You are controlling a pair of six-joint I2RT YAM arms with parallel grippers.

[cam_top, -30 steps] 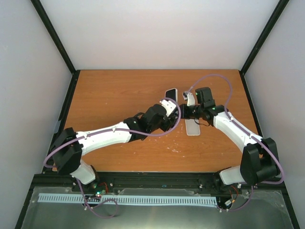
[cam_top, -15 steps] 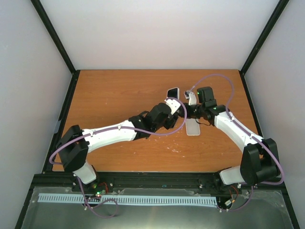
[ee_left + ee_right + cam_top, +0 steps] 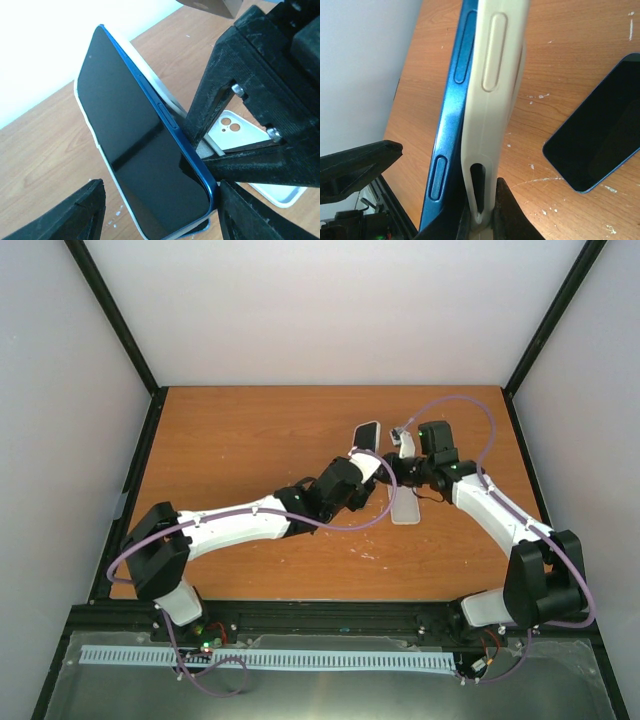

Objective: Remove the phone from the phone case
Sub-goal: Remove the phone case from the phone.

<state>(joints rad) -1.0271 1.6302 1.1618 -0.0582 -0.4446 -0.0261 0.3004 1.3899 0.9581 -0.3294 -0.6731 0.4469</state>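
A blue phone (image 3: 140, 140) with a dark screen is held tilted above the table, still partly in its white phone case (image 3: 167, 96). In the right wrist view the phone's blue edge (image 3: 452, 100) stands apart from the case wall (image 3: 495, 100). My right gripper (image 3: 482, 220) is shut on that wall's lower end. My left gripper (image 3: 162, 210) is open and straddles the phone's lower end. Its right finger is against the blue edge and its left finger stands apart. From above, the phone (image 3: 366, 434) sits between the left gripper (image 3: 368, 462) and the right gripper (image 3: 398, 452).
An empty white case (image 3: 405, 508) with camera holes lies flat on the wooden table just under the right gripper; it also shows in the left wrist view (image 3: 245, 132). A second dark phone (image 3: 597, 145) lies on the table. Black frame posts stand at the table's corners.
The left arm has reached a little further forward and right. The phone's top end has shifted slightly right and away, and the right gripper has moved slightly with it.
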